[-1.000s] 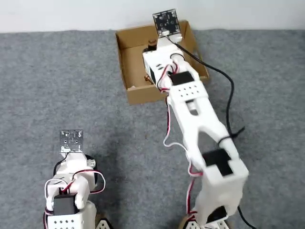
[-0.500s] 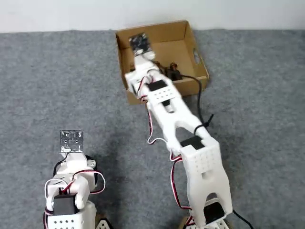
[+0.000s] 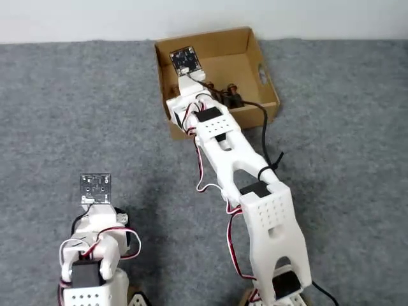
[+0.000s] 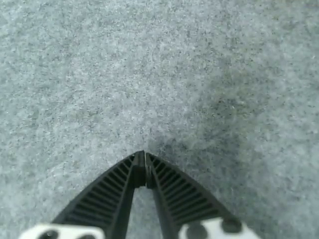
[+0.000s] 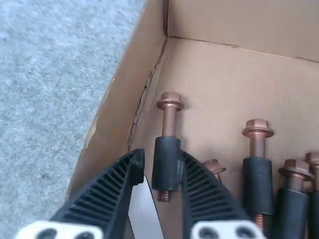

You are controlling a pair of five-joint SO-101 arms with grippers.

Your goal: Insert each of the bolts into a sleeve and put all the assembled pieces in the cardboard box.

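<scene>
Likely step: grasp. The right hand (image 5: 162, 156) is closing around the sleeved bolt (image 5: 168, 119) inside the cardboard box (image 5: 119, 119), beside its wall. The left hand (image 4: 145, 160) is closed, empty, above the carpet (image 4: 149, 59). Next move should lift straight out, clearing the wall.

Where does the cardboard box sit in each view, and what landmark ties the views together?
High view: the cardboard box is at top centre, under the end of the right arm.
Left wrist view: grey carpet lies beneath the left gripper.
Right wrist view: the box's corner and floor are beyond the right gripper.
Shared landmark: the grey carpet.
</scene>
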